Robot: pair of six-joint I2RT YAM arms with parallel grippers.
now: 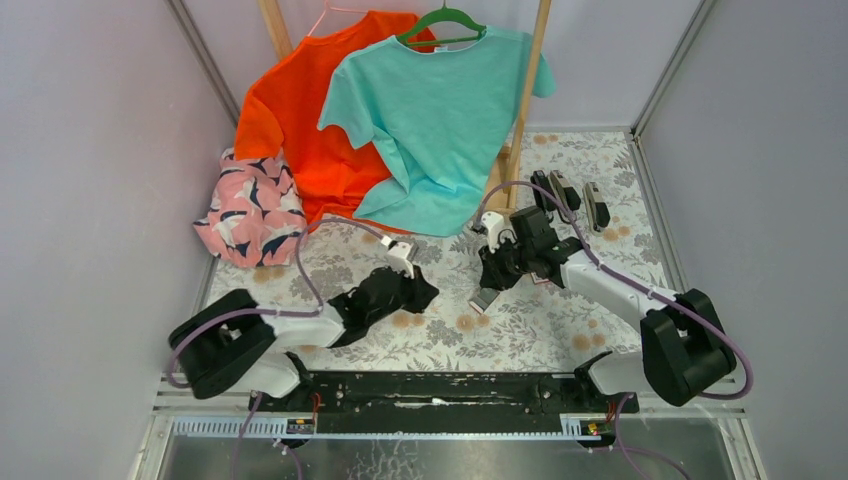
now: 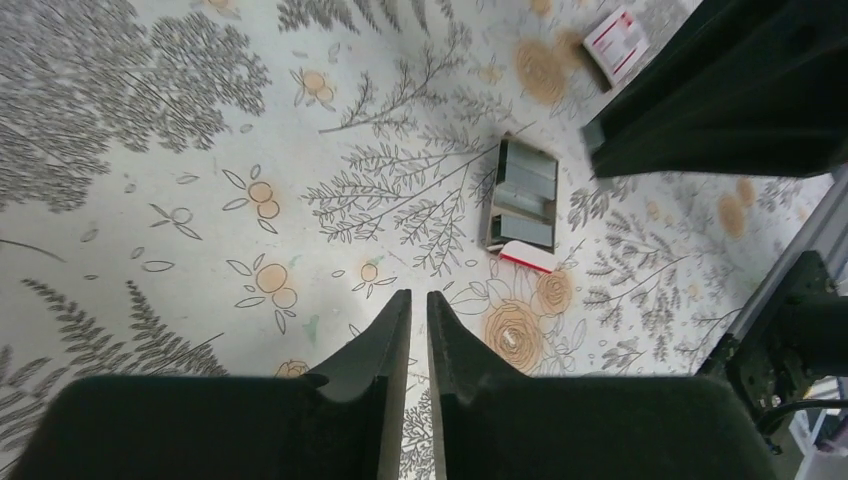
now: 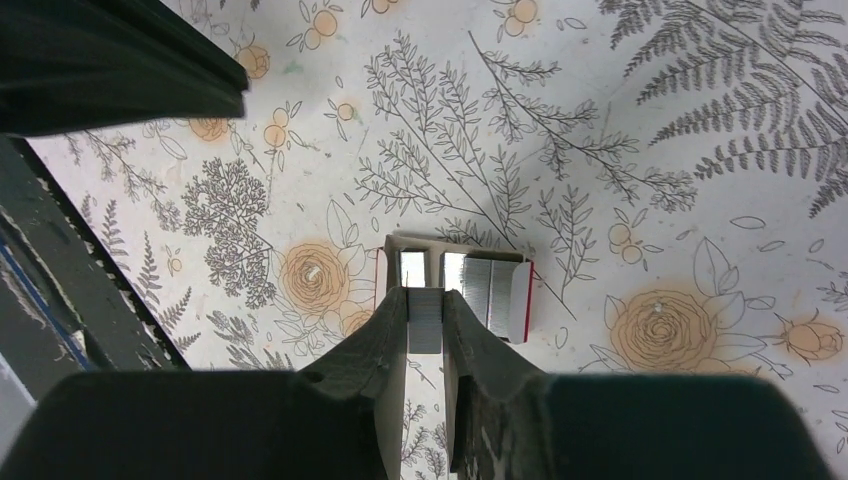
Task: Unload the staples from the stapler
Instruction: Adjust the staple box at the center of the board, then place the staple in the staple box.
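In the right wrist view my right gripper [image 3: 425, 296] is shut on a short silvery strip of staples [image 3: 425, 320], held just above an open cardboard tray [image 3: 390, 262] where more strips [image 3: 487, 288] lie. From above, that gripper [image 1: 493, 284] hovers over the tray [image 1: 483, 301] at mid-table. The black stapler [image 1: 556, 190] lies at the back right, away from both grippers. My left gripper [image 2: 418, 300] is shut with nothing in it, low over the cloth, and the tray [image 2: 523, 195] is ahead of it to the right. It also shows in the top view [image 1: 428, 290].
A second black stapler-like piece [image 1: 597, 206] lies beside the first. A small white-and-pink box [image 2: 615, 44] rests beyond the tray. Orange [image 1: 300, 120] and teal [image 1: 440, 120] shirts hang on a wooden rack at the back. A pink patterned bag [image 1: 250, 210] sits at back left.
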